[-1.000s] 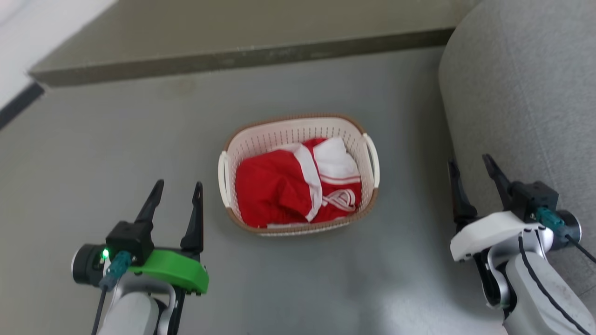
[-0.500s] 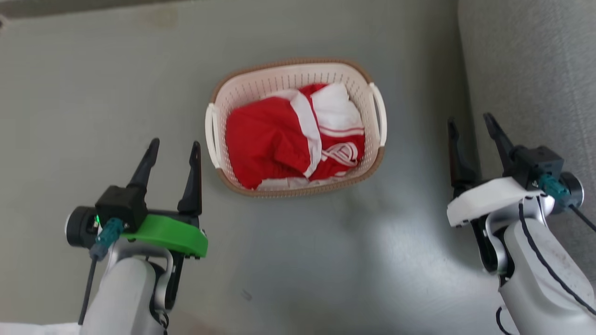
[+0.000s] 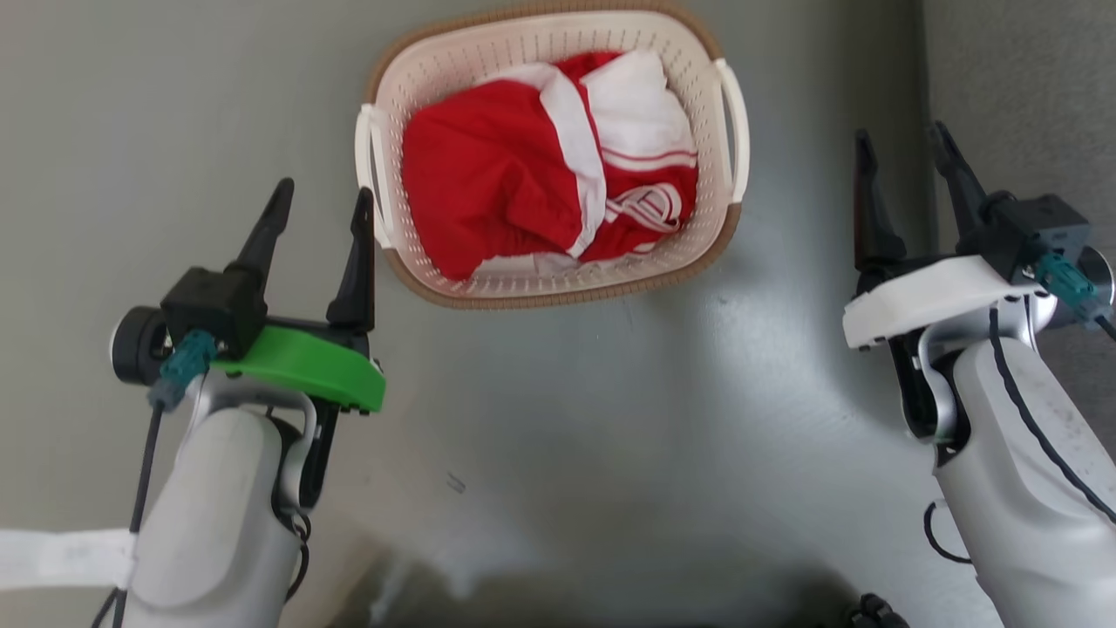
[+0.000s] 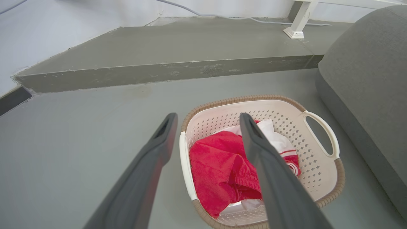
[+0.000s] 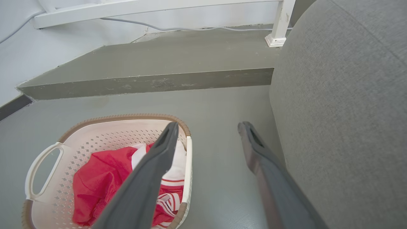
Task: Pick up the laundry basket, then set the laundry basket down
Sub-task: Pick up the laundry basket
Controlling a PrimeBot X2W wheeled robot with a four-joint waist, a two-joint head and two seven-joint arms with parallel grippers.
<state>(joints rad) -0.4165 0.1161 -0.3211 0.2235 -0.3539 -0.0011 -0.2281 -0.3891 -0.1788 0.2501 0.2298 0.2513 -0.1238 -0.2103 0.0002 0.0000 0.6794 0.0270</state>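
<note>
Cream laundry basket sits mouth-up, long axis left-to-right.

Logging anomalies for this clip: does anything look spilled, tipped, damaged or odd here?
Nothing stands out. The cream-white perforated plastic laundry basket with a brown rim sits upright and intact on the grey floor, with the crumpled red-and-white garment wholly inside it.

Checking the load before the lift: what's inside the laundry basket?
A crumpled red-and-white garment lies in the laundry basket, covering most of its bottom; anything under the cloth cannot be seen.
</note>
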